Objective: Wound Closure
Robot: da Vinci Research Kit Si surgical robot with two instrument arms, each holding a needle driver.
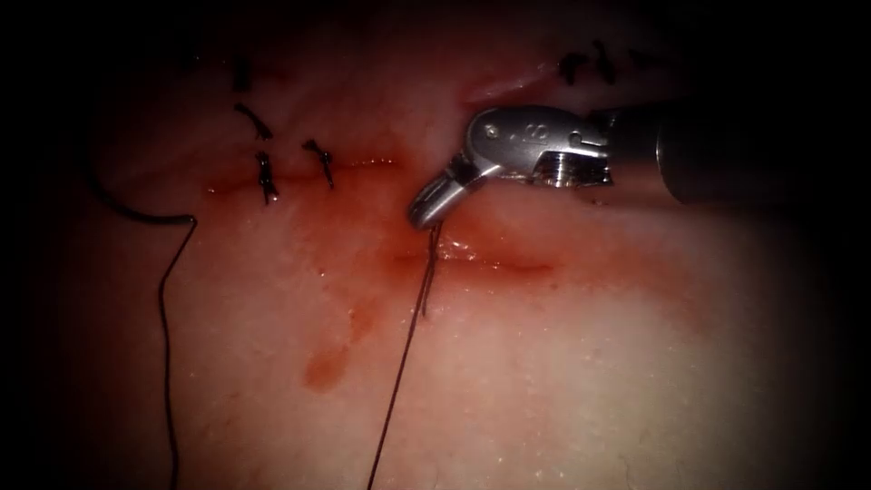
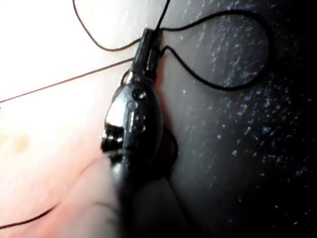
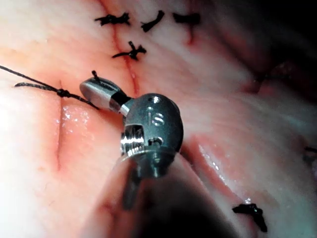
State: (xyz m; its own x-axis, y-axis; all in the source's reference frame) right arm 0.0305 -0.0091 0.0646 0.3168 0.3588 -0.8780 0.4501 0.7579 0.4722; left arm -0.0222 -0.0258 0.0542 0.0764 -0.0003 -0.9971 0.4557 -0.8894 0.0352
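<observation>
Right arm's silver needle driver (image 1: 426, 207) pinching thin dark thread (image 1: 408, 345) just above open red cut (image 1: 481, 259), likely for tension; left arm's tool (image 2: 148, 47) clamped on thread too.

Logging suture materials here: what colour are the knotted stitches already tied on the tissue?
Black, best seen in the right wrist view: knotted stitches.

right tool (image 1: 426, 210): jaws closed, angled down-left | left tool (image 2: 148, 47): jaws closed

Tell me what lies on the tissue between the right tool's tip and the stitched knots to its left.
In the endoscope view, only tissue wet with red fluid separates the right tool and the knots.
</observation>
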